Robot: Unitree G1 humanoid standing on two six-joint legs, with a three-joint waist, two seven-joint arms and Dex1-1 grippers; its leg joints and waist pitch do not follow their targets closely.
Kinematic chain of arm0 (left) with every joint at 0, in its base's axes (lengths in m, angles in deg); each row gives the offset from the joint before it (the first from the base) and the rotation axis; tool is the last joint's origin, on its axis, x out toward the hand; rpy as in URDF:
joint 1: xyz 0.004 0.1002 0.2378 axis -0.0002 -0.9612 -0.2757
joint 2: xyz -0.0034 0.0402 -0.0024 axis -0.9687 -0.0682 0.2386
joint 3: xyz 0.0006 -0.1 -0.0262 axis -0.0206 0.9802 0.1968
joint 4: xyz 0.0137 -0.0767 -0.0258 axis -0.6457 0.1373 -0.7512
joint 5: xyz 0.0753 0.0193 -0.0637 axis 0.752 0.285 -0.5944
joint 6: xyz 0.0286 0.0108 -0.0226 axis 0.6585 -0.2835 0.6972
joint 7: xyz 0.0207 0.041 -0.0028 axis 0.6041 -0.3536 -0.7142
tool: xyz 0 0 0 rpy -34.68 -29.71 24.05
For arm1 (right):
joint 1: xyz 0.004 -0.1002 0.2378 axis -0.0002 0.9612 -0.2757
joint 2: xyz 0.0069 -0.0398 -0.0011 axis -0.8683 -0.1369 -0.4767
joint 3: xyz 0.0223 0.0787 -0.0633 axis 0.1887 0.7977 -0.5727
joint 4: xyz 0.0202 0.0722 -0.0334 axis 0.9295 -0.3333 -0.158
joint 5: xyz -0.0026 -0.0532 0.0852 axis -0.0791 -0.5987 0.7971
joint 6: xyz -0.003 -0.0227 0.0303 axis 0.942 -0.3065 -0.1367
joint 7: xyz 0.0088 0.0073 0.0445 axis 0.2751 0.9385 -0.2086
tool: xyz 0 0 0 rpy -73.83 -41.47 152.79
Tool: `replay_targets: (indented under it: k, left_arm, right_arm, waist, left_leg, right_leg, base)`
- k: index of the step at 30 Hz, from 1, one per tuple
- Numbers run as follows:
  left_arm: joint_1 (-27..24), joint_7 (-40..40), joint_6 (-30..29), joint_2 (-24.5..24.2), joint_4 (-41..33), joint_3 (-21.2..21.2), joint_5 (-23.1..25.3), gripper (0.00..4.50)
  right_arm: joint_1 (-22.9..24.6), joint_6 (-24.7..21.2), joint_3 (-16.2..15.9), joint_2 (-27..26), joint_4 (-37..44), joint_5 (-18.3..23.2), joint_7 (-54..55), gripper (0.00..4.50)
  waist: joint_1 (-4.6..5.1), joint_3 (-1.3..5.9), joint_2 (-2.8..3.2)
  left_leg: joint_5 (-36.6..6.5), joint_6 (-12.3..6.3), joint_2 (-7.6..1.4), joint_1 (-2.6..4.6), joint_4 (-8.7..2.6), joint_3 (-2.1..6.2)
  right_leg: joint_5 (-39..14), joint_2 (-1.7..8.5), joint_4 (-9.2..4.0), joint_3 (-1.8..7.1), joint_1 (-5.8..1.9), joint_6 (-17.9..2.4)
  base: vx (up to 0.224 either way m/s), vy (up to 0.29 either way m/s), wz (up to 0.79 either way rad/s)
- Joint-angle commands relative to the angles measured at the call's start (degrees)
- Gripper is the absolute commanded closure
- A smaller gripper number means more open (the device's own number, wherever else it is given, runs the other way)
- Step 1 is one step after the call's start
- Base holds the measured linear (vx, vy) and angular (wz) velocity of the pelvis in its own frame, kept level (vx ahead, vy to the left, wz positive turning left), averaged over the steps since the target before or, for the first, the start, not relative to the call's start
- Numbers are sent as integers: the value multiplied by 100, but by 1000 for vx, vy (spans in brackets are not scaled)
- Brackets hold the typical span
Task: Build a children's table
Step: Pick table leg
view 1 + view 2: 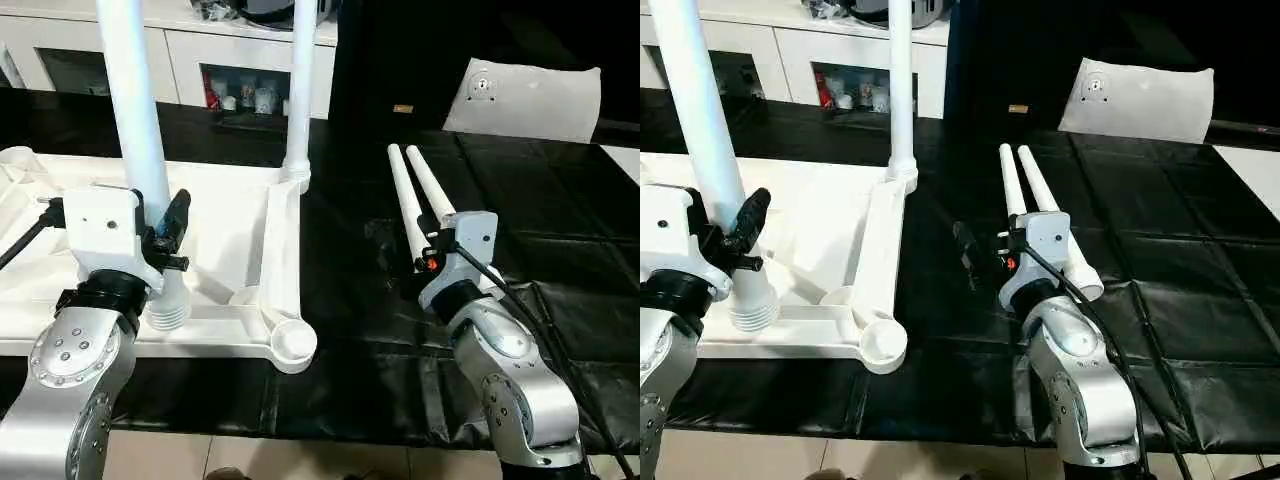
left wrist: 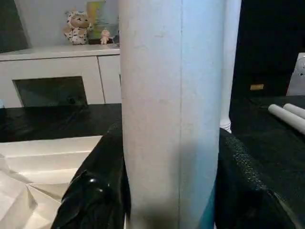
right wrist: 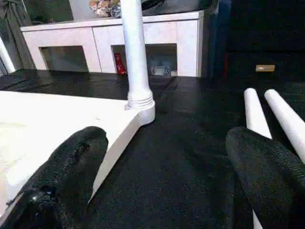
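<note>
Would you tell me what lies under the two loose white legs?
The two loose white tapered legs lie on the black mat; the right gripper covers their thick ends.

A black quilted mat (image 1: 560, 200) covers the work surface; behind stands a white cabinet (image 3: 157, 38) with dark openings; a white cushion-like bag (image 1: 525, 98) lies far right; pale floor tiles (image 1: 300, 455) show below.

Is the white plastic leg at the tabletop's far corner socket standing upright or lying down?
Upright. The far white plastic leg rises straight from the corner socket of the upturned white tabletop, its threaded collar seated there.
</note>
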State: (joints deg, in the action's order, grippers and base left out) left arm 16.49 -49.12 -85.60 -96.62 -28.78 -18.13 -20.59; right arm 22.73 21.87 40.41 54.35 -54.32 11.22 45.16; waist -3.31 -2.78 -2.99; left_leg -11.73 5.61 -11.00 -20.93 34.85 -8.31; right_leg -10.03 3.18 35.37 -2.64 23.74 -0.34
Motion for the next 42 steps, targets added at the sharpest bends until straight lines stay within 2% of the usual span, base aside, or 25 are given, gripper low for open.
replay_targets:
  k: [1,22,42]
  left_arm:
    - [-27,-11,30,-1,-47,18,-13,264]
    - [-27,-11,30,-1,-47,18,-13,264]
    - [-27,-11,30,-1,-47,18,-13,264]
  right_arm:
    - [-75,-7,20,8,-16,-16,46,13]
    - [-75,-7,20,8,-16,-16,46,13]
    - [-75,-7,20,8,-16,-16,46,13]
  waist:
    - [0,310,95]
    - [1,304,88]
    - [0,312,88]
  left_leg:
    - [-1141,171,-91,-2,-438,-10]
    - [-1198,165,-86,-8,-439,-11]
    - [-1132,166,-86,-10,-435,-11]
  right_leg:
    - [-1491,274,-413,220,-274,-282]
    - [-1646,277,-430,221,-271,-236]
    - [-1512,276,-413,222,-279,-267]
  base:
    - [0,0,0]
    - [0,0,0]
    - [0,0,0]
